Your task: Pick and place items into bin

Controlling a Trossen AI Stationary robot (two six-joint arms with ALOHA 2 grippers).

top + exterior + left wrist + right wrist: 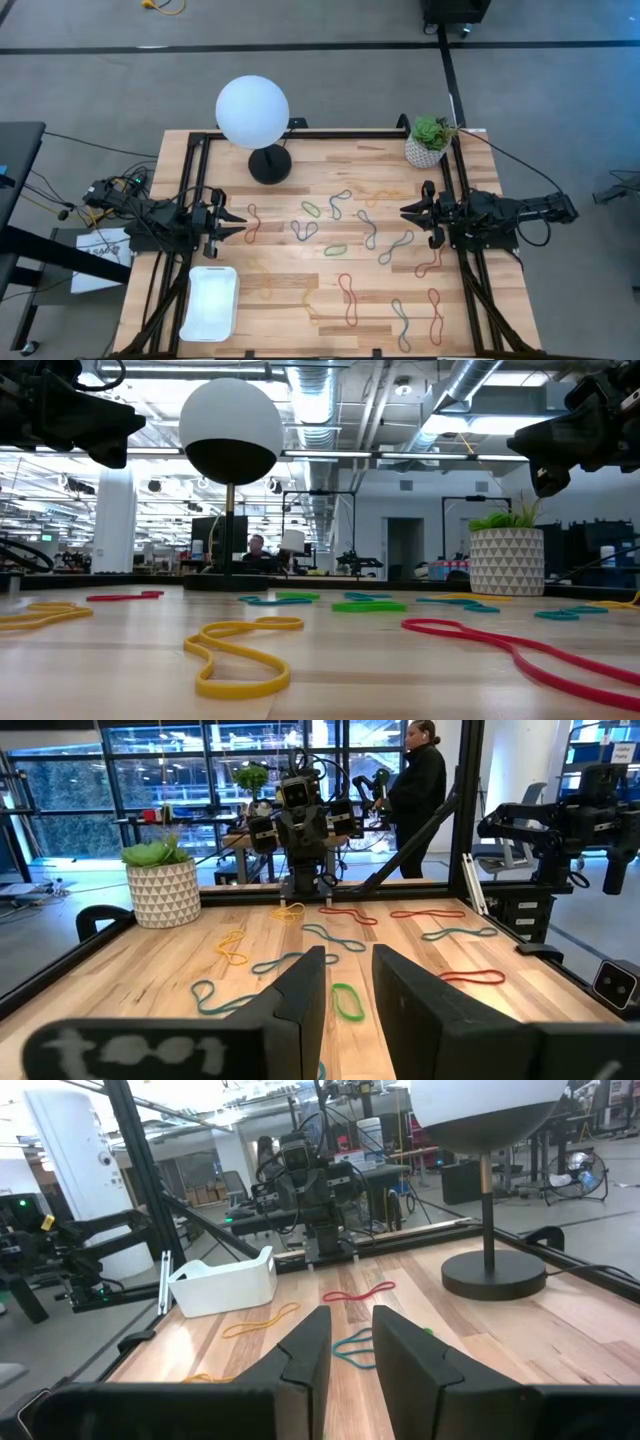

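Many thin rubber bands lie flat and scattered on the wooden table: a red one (251,224) near the left, green ones (336,249), blue-grey ones (396,246), red ones (348,297) and yellow ones (238,652). The white bin (210,303) sits at the near left; it also shows in the right wrist view (225,1282). My left gripper (236,224) hovers open at the left edge, holding nothing. My right gripper (408,212) hovers open at the right edge, holding nothing.
A white globe lamp (253,111) on a black base stands at the far left. A potted plant (429,142) in a white patterned pot stands at the far right corner. A black frame (300,134) runs round the table. A person (418,790) stands beyond the table.
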